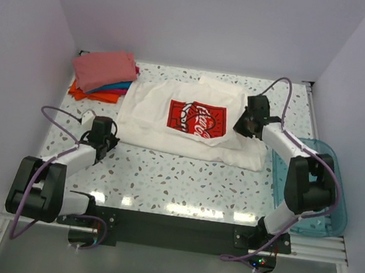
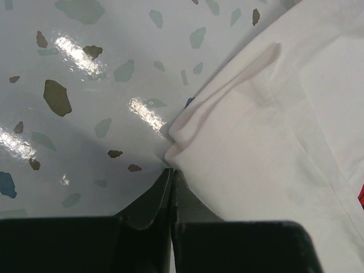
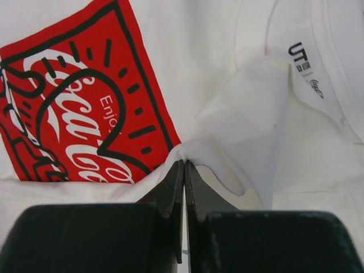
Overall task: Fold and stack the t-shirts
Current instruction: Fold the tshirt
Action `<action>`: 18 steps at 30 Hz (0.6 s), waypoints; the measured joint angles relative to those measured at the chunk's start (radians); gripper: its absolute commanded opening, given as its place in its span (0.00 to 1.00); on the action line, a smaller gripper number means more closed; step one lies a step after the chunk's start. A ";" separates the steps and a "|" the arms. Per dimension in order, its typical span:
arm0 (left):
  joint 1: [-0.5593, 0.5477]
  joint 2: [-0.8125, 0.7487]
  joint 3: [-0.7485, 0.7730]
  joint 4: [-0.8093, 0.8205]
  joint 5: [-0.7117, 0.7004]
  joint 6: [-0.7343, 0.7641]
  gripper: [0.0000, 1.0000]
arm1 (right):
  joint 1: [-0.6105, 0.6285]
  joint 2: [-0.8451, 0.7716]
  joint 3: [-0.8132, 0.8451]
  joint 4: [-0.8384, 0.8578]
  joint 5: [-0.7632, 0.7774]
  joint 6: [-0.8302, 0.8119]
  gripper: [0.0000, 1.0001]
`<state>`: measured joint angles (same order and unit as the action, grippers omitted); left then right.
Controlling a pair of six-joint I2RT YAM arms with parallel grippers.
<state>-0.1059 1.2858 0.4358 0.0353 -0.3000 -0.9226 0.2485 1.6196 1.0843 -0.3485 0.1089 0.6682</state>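
Note:
The white t-shirt [image 1: 146, 115] lies spread in the middle of the table, with its red print [image 1: 197, 118] facing up. My left gripper [image 1: 109, 142] is at the shirt's near left corner. In the left wrist view its jaws [image 2: 172, 170] are shut, with the tips pinching the corner of the white cloth [image 2: 256, 142]. My right gripper [image 1: 243, 126] is at the shirt's right side. In the right wrist view it [image 3: 185, 165] is shut on a raised fold of white cloth beside the red print [image 3: 79, 114]. Folded salmon-pink [image 1: 105, 68], teal [image 1: 118, 89] and orange [image 1: 87, 92] shirts are stacked at the back left.
A translucent teal plastic bin [image 1: 326, 196] stands at the right edge beside the right arm. White walls close in the back and both sides. The speckled tabletop [image 1: 177, 179] shows between the shirt and the arm bases.

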 measured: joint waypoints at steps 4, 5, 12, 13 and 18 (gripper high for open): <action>0.000 0.000 0.004 0.000 -0.007 0.002 0.00 | 0.000 0.106 0.102 -0.001 -0.030 -0.007 0.00; 0.000 0.000 0.004 -0.002 -0.008 0.002 0.00 | 0.000 0.135 0.132 -0.001 -0.037 -0.009 0.00; 0.000 -0.006 0.004 -0.013 -0.007 0.005 0.15 | 0.000 0.275 0.297 0.002 -0.081 -0.050 0.44; 0.000 -0.011 0.004 -0.015 -0.007 0.009 0.23 | 0.000 0.275 0.300 0.000 -0.082 -0.062 0.51; 0.001 -0.047 0.004 -0.018 -0.005 0.027 0.60 | -0.006 0.257 0.315 -0.008 -0.077 -0.104 0.65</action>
<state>-0.1051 1.2385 0.4397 0.0170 -0.3050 -0.8959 0.2428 1.8767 1.3991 -0.3561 0.0319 0.5640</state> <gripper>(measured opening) 0.539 0.645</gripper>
